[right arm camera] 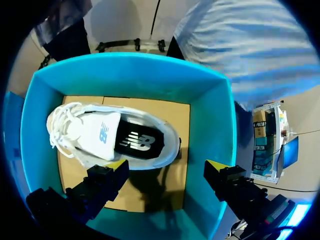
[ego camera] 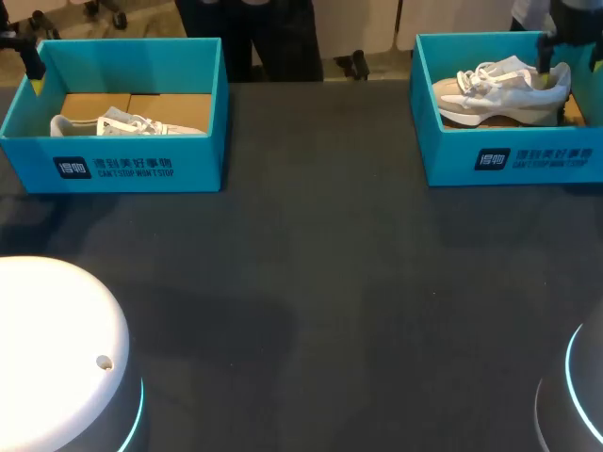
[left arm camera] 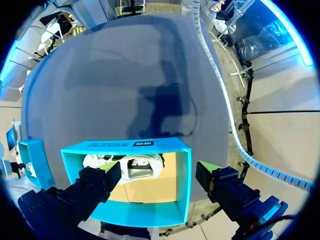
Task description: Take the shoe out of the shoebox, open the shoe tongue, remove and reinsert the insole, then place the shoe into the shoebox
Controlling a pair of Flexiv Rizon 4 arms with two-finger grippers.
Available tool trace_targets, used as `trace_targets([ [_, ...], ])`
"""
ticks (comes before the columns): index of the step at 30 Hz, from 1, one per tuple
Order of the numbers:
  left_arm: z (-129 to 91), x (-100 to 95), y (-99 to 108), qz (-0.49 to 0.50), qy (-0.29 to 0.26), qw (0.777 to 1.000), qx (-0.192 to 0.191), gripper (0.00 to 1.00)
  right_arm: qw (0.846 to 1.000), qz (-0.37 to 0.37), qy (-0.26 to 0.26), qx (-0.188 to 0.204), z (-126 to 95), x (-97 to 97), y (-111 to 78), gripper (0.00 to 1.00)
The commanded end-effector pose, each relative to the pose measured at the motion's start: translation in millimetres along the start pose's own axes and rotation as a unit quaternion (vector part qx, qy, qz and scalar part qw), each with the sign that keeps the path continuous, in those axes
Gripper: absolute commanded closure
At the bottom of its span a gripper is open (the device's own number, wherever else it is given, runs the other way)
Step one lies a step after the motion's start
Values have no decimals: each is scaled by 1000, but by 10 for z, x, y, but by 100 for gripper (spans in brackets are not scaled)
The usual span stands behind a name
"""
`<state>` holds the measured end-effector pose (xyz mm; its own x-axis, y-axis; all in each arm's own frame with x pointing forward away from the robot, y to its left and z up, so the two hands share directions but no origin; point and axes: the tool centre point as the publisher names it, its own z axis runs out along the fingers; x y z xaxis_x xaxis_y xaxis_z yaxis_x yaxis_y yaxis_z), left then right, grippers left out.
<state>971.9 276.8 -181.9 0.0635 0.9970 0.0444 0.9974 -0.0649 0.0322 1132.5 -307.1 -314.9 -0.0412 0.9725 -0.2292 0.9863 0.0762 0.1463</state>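
Two teal shoeboxes stand at the table's far corners. The left shoebox (ego camera: 113,160) (left arm camera: 182,182) holds a white shoe (ego camera: 122,124) (left arm camera: 135,165) standing upright. My left gripper (ego camera: 35,71) (left arm camera: 159,176) hangs open over that box's far left corner, the shoe ahead of its fingers. The right shoebox (ego camera: 509,160) (right arm camera: 210,130) holds a white and beige shoe (ego camera: 504,94) (right arm camera: 110,137) with a black insole showing. My right gripper (ego camera: 548,56) (right arm camera: 166,167) is open just above this shoe's heel end, and one fingertip (right arm camera: 117,167) is close to the shoe's edge.
Dark tabletop (ego camera: 311,282) stretches between and in front of the boxes. The white bases of my arms sit at the near left (ego camera: 57,358) and near right (ego camera: 584,395) corners.
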Motion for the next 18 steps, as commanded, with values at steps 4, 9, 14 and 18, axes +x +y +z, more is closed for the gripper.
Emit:
trace_targets([
  [4,-6,1,-2,0,1,1000,0,0,1000,-5,6,17,183,6,124,3],
  [9,-6,1,-2,0,1,1000,0,0,1000,-6,11,26,258,14,133,4],
  [14,-6,1,-2,0,1,1000,0,0,999,-2,19,34,292,-6,146,12],
  [18,-6,1,-2,0,1,1000,0,0,998,-12,18,52,347,16,177,12],
])
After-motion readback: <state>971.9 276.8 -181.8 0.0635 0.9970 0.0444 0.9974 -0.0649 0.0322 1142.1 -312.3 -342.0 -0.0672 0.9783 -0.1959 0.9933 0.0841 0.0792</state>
